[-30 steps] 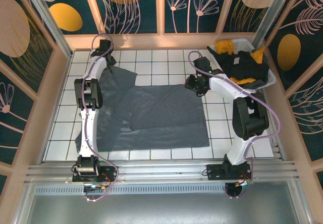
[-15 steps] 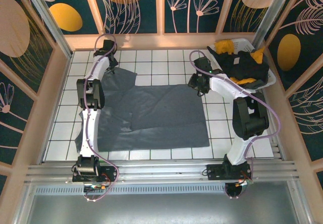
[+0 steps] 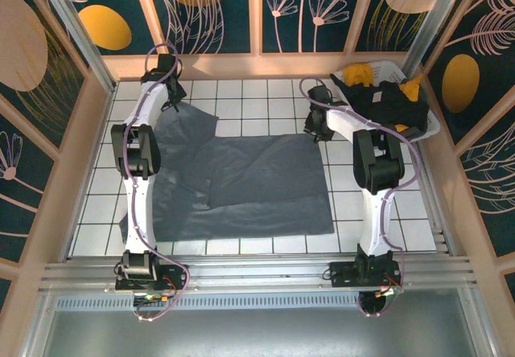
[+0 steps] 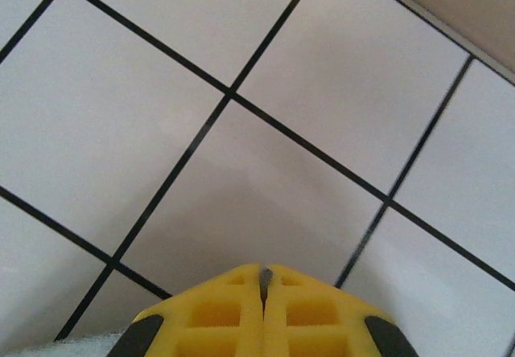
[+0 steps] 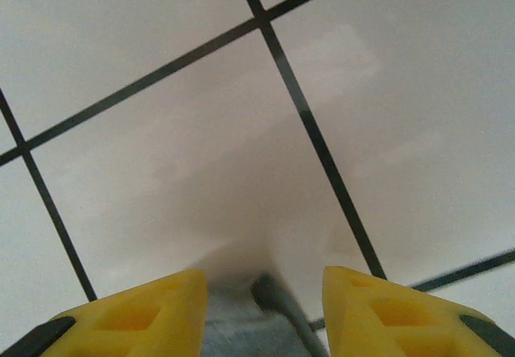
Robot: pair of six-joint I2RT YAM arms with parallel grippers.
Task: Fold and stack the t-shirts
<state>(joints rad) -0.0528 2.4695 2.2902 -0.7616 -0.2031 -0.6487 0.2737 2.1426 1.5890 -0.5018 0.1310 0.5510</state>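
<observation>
A staged robot test booth: white tiled floor (image 3: 265, 92) boxed in by a wooden frame (image 3: 241, 66) and printed flower panels (image 3: 213, 11), robot arms (image 3: 133, 188) bolted to a metal rail (image 3: 257, 272)

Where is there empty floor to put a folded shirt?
Bare tiles lie at the back, between the two arms, beyond the grey t-shirt. Another strip runs between its right edge and the right arm. The white basket is crowded with black shirts and yellow shirts.
</observation>
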